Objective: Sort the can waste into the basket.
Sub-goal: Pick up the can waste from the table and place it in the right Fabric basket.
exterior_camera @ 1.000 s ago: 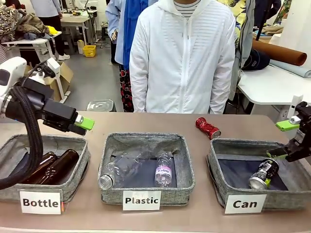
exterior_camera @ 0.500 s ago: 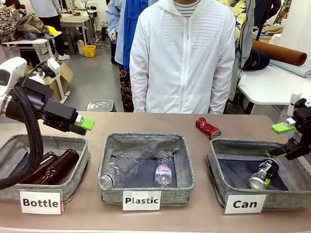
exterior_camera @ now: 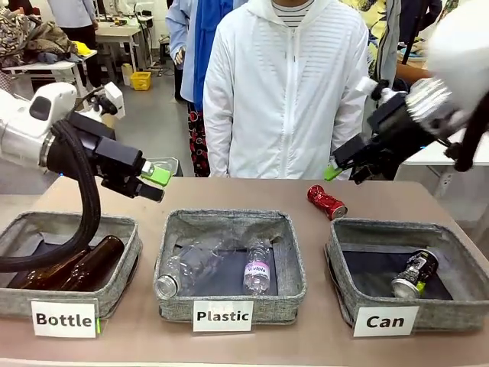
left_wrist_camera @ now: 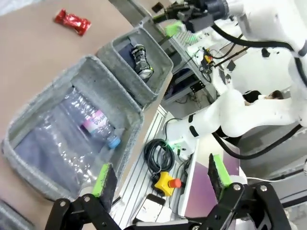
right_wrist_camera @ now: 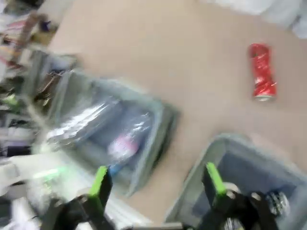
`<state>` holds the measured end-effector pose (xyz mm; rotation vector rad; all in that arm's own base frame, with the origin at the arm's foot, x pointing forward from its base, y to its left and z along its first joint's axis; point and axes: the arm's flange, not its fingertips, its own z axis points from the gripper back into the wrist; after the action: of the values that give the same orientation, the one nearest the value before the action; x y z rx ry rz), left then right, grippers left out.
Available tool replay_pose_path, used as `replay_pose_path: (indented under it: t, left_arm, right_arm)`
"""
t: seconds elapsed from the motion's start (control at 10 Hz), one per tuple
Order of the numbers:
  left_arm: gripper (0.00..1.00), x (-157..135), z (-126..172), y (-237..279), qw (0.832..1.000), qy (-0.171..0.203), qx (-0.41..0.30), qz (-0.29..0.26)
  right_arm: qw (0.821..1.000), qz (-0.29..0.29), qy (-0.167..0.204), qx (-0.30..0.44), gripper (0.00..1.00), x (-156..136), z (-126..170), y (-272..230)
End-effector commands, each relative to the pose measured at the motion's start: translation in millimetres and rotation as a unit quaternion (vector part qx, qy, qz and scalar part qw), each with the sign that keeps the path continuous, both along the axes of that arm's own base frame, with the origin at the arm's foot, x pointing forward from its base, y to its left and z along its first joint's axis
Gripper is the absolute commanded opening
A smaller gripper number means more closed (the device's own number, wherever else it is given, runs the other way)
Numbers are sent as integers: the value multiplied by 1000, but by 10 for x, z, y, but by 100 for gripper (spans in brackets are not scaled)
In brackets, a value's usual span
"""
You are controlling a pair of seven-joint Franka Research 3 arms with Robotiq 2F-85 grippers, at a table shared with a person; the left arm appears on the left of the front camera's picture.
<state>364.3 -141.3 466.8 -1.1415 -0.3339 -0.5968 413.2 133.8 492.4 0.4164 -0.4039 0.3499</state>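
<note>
**Q:** Which can is left to sort, and where does it lie?

**A:** Nearest, the Can basket [exterior_camera: 390, 226] already holds the black can [exterior_camera: 415, 274], on its side on the dark floor. The red can [exterior_camera: 327, 201] lies on the tabletop [exterior_camera: 252, 195] just behind the basket's far left corner. Its long axis runs from far left to near right.

**Q:** Which hand is nearer to it?

**A:** The right hand [exterior_camera: 335, 170], fingers spread and holding nothing, hangs high on the near side of the red can, so the can lies below it and farther off. In the right wrist view the can's length runs crosswise to the line between the fingers, which should suit a grip across its width. The left hand [exterior_camera: 153, 183], also spread and empty, hovers well apart, above the gap between the Bottle basket [exterior_camera: 114, 228] and the Plastic basket [exterior_camera: 229, 217].

**Q:** What differs from a second ago?

**A:** The right hand, then farther right at much the same height, has swung across towards the red can. The left hand has turned slightly, and both cans lie as before
</note>
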Motion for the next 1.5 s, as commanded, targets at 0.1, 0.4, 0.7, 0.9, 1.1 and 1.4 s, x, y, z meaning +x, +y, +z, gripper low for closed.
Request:
replay_pose_path:
  t: [0.1,0.4,0.7,0.9,1.1,1.4]
  left_arm:
    - [100,-68,-101,364,998,40,-40,36]
    - [100,-198,-291,652,991,53,-63,109]
    - [100,-42,-241,585,996,48,-38,59]
    - [100,-42,-241,585,996,48,-38,59]
    - [100,-42,-241,585,996,48,-38,59]
    - [100,-42,-241,585,996,48,-38,59]
  right_arm:
    - [997,15,53,61,100,-165,93,-140]
    - [999,-22,-2,-41,100,242,-107,82]
    - [987,-77,22,-140,100,1476,-349,164]
    - [985,-36,62,-156,100,1786,-607,139]
    - [980,-15,106,-170,100,2071,-823,-16]
    - [971,20,133,-197,100,2318,-1161,-63]
